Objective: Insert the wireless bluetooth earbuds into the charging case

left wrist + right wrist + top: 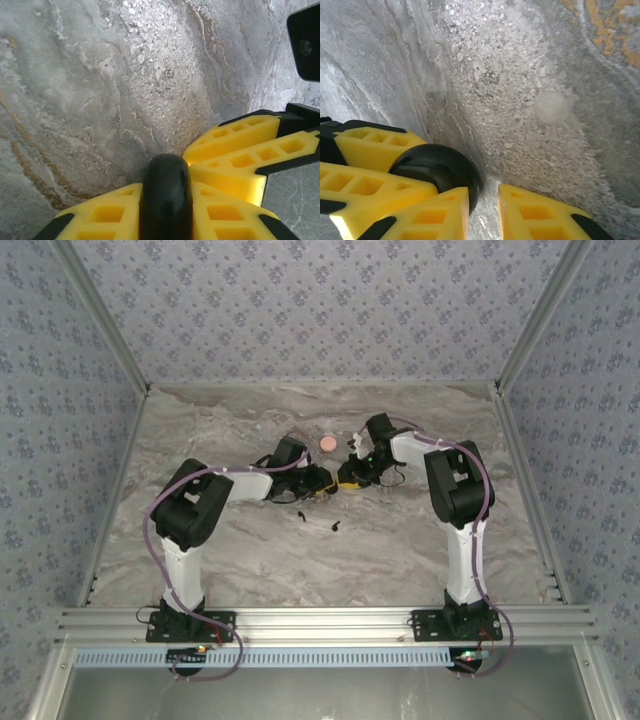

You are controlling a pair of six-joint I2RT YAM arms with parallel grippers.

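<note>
My left gripper [166, 189] is shut on the black, rounded charging case [166, 175], which stands on edge between its yellow fingers just above the marble table. The right gripper [484, 200] is close against it from the other side. Its jaws stand a narrow gap apart with bare table between them, and one finger lies beside the case [440, 167]. In the top view both grippers meet mid-table, left gripper [323, 486] and right gripper [352, 476]. Two tiny black earbuds [301, 515] [333, 528] lie on the table just in front of them.
A small pink round disc [326, 443] lies behind the grippers. Patterned walls enclose the table [250, 560] on three sides, and an aluminium rail [320, 622] with the arm bases runs along the near edge.
</note>
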